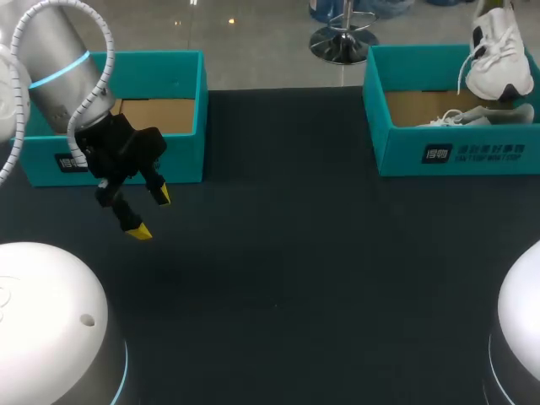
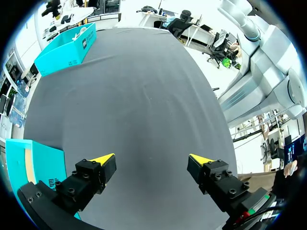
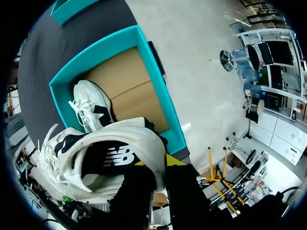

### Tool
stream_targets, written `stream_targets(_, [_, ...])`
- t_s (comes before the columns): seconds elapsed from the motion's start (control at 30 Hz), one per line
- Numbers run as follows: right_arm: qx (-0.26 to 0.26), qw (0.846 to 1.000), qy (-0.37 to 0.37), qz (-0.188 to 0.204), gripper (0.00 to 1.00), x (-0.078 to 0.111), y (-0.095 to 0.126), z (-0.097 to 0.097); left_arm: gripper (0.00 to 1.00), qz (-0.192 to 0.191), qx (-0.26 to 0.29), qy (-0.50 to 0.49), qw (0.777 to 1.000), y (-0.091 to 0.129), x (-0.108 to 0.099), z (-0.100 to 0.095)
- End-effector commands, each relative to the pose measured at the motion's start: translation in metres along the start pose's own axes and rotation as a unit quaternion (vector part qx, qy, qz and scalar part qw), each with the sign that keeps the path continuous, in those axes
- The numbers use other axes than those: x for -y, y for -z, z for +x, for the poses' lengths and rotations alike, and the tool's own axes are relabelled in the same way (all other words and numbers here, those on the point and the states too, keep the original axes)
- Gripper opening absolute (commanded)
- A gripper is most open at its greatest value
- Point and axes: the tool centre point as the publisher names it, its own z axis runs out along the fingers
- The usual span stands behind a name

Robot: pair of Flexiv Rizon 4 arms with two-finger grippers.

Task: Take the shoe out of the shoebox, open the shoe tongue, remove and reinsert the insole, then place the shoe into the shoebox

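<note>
Nearest the robot, the left gripper (image 1: 150, 213) is being held low over the dark table (image 1: 287, 253), its 2 yellow-tipped fingers spread wide with nothing between them. It is hanging just in front of a teal box (image 1: 156, 160) at the table's left, whose cardboard floor is showing bare.

Farther off, at the right, the shoebox (image 1: 456, 152) is being left with 1 white shoe (image 1: 460, 119) lying inside, its laces trailing over the cardboard. Above the shoebox's far corner, the other shoe (image 1: 499, 59) is being held in the air, toe down. In the right wrist view it is being gripped at the heel by the right gripper (image 3: 156, 164); the fingers are being judged as clenched on the heel rim, since the shoe is hanging clear of the shoebox with nothing else under it.

Step 1, taking the shoe out, is being carried through: the shoe is raised but not yet set on the table. The tongue is not yet being opened, no insole is being seen outside the shoe, and the return to the shoebox is being left for last.
</note>
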Motion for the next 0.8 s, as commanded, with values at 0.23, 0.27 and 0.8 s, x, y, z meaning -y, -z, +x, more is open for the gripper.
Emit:
stream_targets(0.23, [-0.089, 0.995, -0.047, 0.011, 0.0, 0.002, 0.005, -0.012, 1.0, -0.001, 0.0, 0.0, 1.0, 0.0, 0.0, 0.0])
stream_targets(0.27, [-0.113, 0.991, -0.071, 0.024, 0.0, 0.005, 0.006, -0.01, 1.0, -0.001, 0.0, 0.0, 1.0, 0.0, 0.0, 0.0])
stream_targets(0.8, [-0.143, 0.908, -0.391, -0.043, 0.0, 0.038, 0.011, 0.031, 1.0, -0.001, 0.0, 0.0, 1.0, 0.0, 0.0, 0.0])
